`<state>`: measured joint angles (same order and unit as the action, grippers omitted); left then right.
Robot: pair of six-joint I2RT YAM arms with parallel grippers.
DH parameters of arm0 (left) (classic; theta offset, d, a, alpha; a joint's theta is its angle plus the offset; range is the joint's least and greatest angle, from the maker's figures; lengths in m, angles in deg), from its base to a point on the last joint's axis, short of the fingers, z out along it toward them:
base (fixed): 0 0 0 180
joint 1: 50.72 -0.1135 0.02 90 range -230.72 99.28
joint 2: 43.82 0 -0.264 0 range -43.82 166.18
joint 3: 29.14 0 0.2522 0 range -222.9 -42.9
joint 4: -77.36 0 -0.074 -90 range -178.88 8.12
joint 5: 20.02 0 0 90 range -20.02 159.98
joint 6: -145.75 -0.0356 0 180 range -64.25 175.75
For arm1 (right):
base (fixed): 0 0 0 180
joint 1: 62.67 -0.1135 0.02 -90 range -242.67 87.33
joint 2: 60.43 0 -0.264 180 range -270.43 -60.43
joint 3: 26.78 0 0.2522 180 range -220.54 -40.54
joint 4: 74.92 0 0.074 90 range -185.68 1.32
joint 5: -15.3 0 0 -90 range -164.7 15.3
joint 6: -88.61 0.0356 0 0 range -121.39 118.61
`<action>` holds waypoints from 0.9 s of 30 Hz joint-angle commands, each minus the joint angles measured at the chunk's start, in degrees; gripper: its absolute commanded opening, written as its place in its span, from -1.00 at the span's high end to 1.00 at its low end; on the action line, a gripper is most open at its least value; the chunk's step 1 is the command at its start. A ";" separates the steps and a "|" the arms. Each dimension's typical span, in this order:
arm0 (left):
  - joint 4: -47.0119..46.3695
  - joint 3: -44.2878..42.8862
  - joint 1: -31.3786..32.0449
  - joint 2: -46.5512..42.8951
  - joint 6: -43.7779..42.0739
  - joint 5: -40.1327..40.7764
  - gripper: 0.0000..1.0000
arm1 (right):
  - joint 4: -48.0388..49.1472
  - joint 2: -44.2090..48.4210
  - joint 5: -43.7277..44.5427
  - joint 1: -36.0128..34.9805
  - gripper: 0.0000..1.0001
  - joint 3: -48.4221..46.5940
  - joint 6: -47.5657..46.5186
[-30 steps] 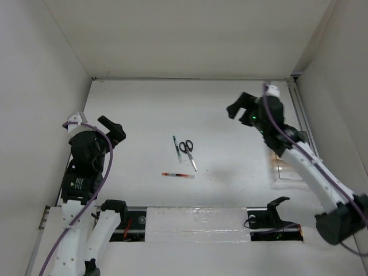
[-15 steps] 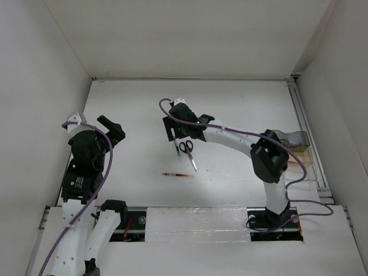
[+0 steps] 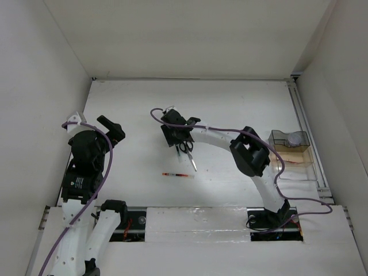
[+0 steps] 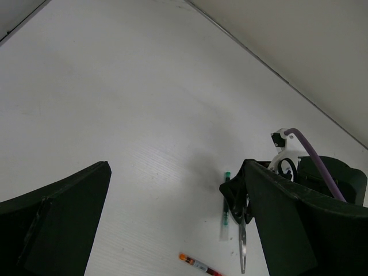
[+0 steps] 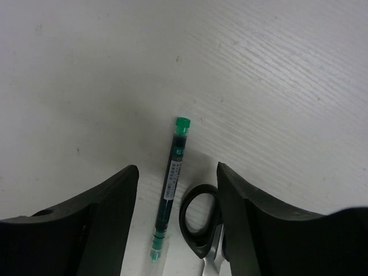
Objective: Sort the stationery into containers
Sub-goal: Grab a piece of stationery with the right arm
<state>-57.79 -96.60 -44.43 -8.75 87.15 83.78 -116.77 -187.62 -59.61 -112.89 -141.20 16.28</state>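
In the top camera, the right fingers (image 3: 172, 137) are low over the middle of the worktop (image 3: 132, 103), directly above the green pen (image 3: 176, 148), which they mostly hide. The scissors (image 3: 189, 156) lie just beside this pen. One red-and-dark pen (image 3: 177, 174) lies nearer to the arm bases, apart from both. The left fingers (image 3: 111, 126) hang at the left side, well apart from all the stationery. At the right edge, three containers stand in a row. The far grey box (image 3: 280, 138) holds the round disc (image 3: 297, 138). The amber box (image 3: 294, 154) shows a thin reddish line, perhaps a pen, but it is too small to be sure. What is in the nearest clear box (image 3: 296, 171) I cannot tell.

In the left wrist camera, the left fingers (image 4: 63, 213) are spread wide and hold nothing. The pens and scissors are seen far between them.

In the right wrist camera, the right fingers (image 5: 98, 218) are partly open, with one on each side of the green pen (image 5: 171, 184), and nothing is gripped yet. The pen looks light, thin and stiff, with a smooth barrel that will probably roll or slip. I judge that the best hold is across the middle of the barrel. The black scissor handle (image 5: 201, 221) is just beside the pen, so the closing finger may catch it.
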 commanded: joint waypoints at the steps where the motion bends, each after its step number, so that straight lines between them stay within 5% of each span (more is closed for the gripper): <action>1: -1.21 0.25 -0.04 -0.53 0.42 0.79 -1.00 | 0.94 0.02 -2.08 -0.06 -0.23 -1.38 -0.44; 10: -1.21 0.25 -0.04 -0.53 0.42 0.79 -1.00 | 0.41 -2.88 -4.80 -0.06 -0.08 -1.91 -0.97; 16: -1.21 0.25 -0.04 -0.53 0.42 0.79 -1.00 | -0.12 -3.94 -6.65 -0.58 0.70 -1.38 -0.97; 19: -1.21 0.25 -0.04 -0.53 0.42 0.79 -1.00 | 0.58 -3.94 -7.27 -1.19 0.93 -1.38 -0.97; 27: -1.21 0.25 -0.04 -0.53 0.42 0.79 -1.00 | 6.90 -1.66 -20.26 -1.20 1.00 -0.77 0.87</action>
<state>-57.79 -96.60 -44.43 -8.75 87.15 83.78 -114.70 -189.48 -70.78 -112.91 -141.75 15.56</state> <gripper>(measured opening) 0.997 0.088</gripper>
